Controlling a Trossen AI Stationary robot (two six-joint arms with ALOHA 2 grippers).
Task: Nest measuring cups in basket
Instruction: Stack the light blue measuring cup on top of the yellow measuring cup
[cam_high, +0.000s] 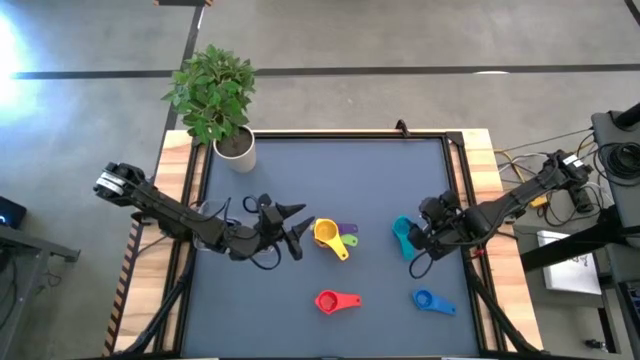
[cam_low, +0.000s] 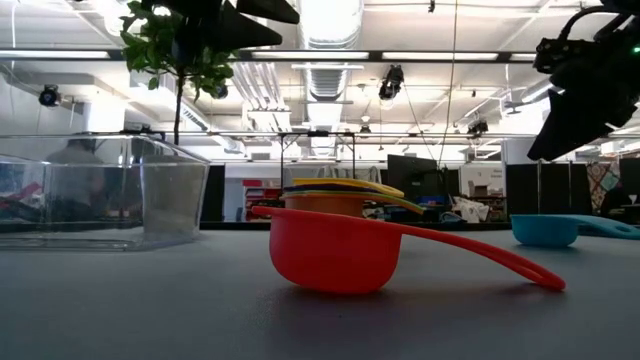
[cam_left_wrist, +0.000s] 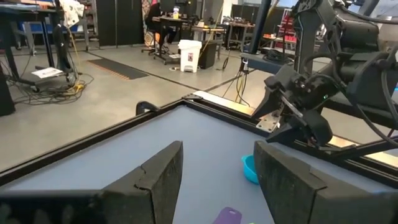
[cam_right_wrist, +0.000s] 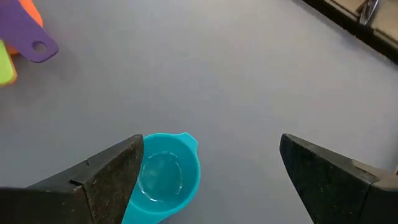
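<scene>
High view, L to R: a white pot w/ green leafy plant (cam_high: 218, 100) is seen at the far left corner of the dark grey table (cam_high: 380, 180). The left gripper (cam_high: 292, 228) is held over the mat's left-centre, fingers spread w/ nothing between them. Just right of it, a stack of small plastic measuring cups (cam_high: 335, 237) is seen: yellow on top, w/ orange, green and purple handles fanned out to the right. A red plastic measuring cup (cam_high: 327, 301) lies nearer the front edge, below the stack. The teal plastic measuring cup (cam_high: 403, 232) lies further right, touched by nothing; the right gripper (cam_high: 420, 236) is positioned just beside/over it, fingers spread wide, cup seen between them in right wrist view (cam_right_wrist: 163, 175) but not pinched. A blue plastic measuring cup (cam_high: 427, 299) lies front right, apart. The shallow clear plastic rectangular basket (cam_low: 95, 190) is partly hidden under the left arm in high view, and seen in low view, at left; nothing can be made out inside it.
</scene>
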